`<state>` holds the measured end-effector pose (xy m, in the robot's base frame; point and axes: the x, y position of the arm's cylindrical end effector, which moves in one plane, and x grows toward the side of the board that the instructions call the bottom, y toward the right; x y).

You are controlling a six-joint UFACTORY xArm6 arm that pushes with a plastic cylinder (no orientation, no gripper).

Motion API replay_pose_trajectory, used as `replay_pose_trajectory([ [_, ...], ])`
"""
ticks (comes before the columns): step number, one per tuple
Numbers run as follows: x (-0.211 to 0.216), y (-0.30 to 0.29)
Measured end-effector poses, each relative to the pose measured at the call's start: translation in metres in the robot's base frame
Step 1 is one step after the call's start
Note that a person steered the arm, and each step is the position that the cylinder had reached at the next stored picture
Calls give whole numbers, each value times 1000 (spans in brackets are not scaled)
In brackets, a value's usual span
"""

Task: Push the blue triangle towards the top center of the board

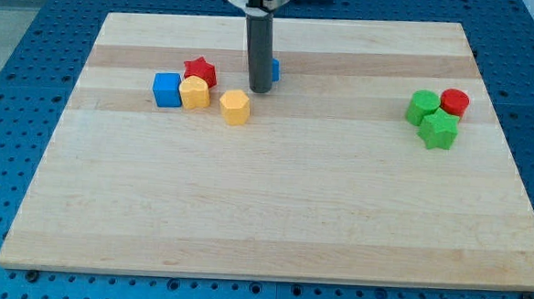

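Observation:
The blue triangle [275,70] is mostly hidden behind the rod; only a small blue edge shows at the rod's right side, near the view's top centre. My tip [259,90] rests on the board just in front of and slightly left of that block, touching or nearly touching it. The dark rod rises straight up from there out of the view's top.
A red star [200,70], a blue cube [167,89], a yellow heart [195,93] and a yellow hexagon [235,106] cluster to the tip's left. At the view's right sit a green circle [423,106], a red cylinder [454,102] and a green star [438,130]. The wooden board [273,214] lies on a blue pegboard.

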<state>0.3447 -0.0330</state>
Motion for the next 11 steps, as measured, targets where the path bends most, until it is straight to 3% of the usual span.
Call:
replay_pose_trajectory([
  [2, -25, 10],
  [4, -29, -40],
  [6, -41, -9],
  [8, -21, 2],
  [11, -58, 19],
])
